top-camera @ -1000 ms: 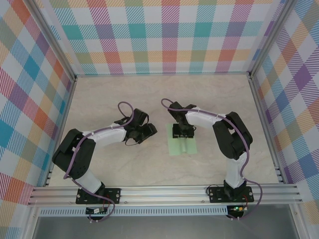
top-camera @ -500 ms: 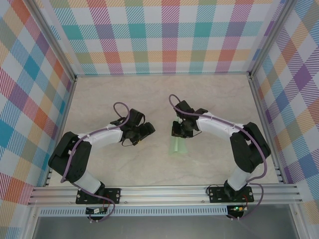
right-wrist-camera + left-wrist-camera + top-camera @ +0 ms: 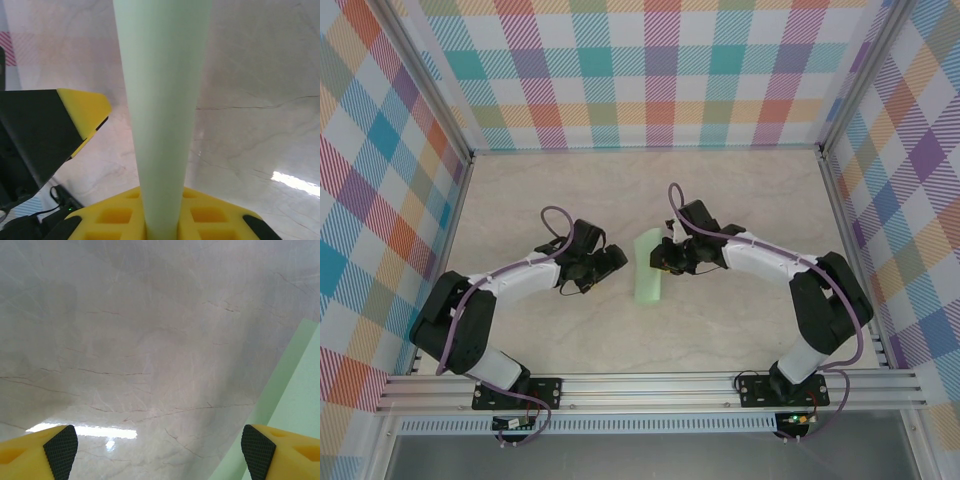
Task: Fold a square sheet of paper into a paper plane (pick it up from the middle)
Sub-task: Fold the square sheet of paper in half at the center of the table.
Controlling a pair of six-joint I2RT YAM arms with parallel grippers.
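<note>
Your right claw [image 3: 667, 256] is clamped on the pale mint-green square sheet of thin paper [image 3: 647, 270]. The sheet is gripped near its middle and juts out from the claw's fingertips, draped double. From the right wrist it reads as a soft, rounded column rising out of the yellow fingers. It looks matte and unmarked, and I see no sharp crease, so I'd judge the fold only loosely formed.

Your left claw [image 3: 610, 266] sits just left of the right claw, with the sheet between them. Its jaws stand wide apart and hold nothing. Its black-padded yellow fingertips [image 3: 60, 447] bracket bare table, with the green edge showing on the side toward the right claw.

Here is what could go wrong:
- Paper this thin can slide through a narrow pinch, and a tug from the left claw would likely pull it free or skew the two halves.
- If the left claw closes on the curved part, it may crumple the sheet instead of creasing it.
- The glossy marble-patterned tabletop [image 3: 740, 200] beneath the right claw offers little grip, so a sheet pressed down there may skate sideways and the crease could land off-centre.
</note>
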